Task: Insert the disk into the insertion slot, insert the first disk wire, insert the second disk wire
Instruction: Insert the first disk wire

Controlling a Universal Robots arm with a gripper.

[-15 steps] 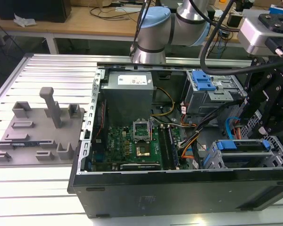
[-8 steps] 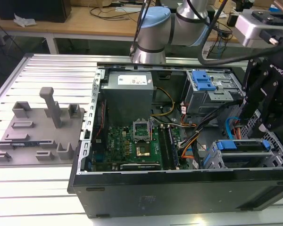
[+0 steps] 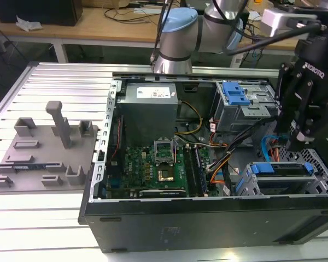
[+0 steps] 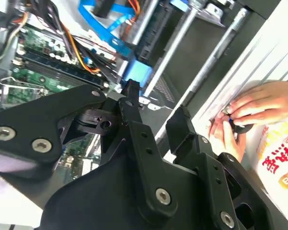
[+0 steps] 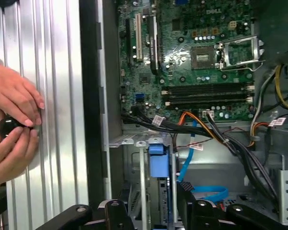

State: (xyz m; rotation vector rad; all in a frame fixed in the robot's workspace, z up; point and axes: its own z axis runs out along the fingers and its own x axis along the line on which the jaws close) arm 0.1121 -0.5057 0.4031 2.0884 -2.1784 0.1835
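**Tool** (image 3: 295,139): fingers spread, nothing btwn them. The gap is plain in both wrist views (tool (image 4: 156,103), tool (image 5: 153,206)). It hangs inside the open case (image 3: 208,224) at the exterior view's right, just above the slot (image 3: 322,166). No contact seen.

**Disk** (image 3: 281,168): sits in the slot, w/ its blue carrier handle across the cage mouth. Drive body mostly hidden. In the first wrist view the disk (image 5: 156,160) lies in line w/ the gap btwn the fingers. In the second wrist view the disk (image 4: 139,74) shows just past one fingertip (image 4: 131,91).

**Blue cable** (image 3: 265,147): loops nr the slot, partly behind the tool in the exterior view. In the first wrist view the blue cable (image 5: 187,163) curves beside the carrier. Cannot tell if its end is plugged in.

**Rest of case, exterior view:**
- Taller cage w/ blue latch (image 3: 235,95), beyond the tool.
- Mobo (image 3: 158,164) mid-case; the first wrist view gives the mobo (image 5: 201,57) in closer detail.
- PSU (image 3: 150,98) behind the mobo.

**Outside the case:**
- The wrist views add a person's hands (image 5: 14,98) on the ribbed worktop (image 5: 62,96), just beside the case wall.
- The hands pinch a small black round item (image 5: 9,125). They also show in the second wrist view (hands (image 4: 249,112)).
- The exterior view adds a grey jig (image 3: 44,147) on the worktop (image 3: 44,218), well apart from the tool at that view's left.
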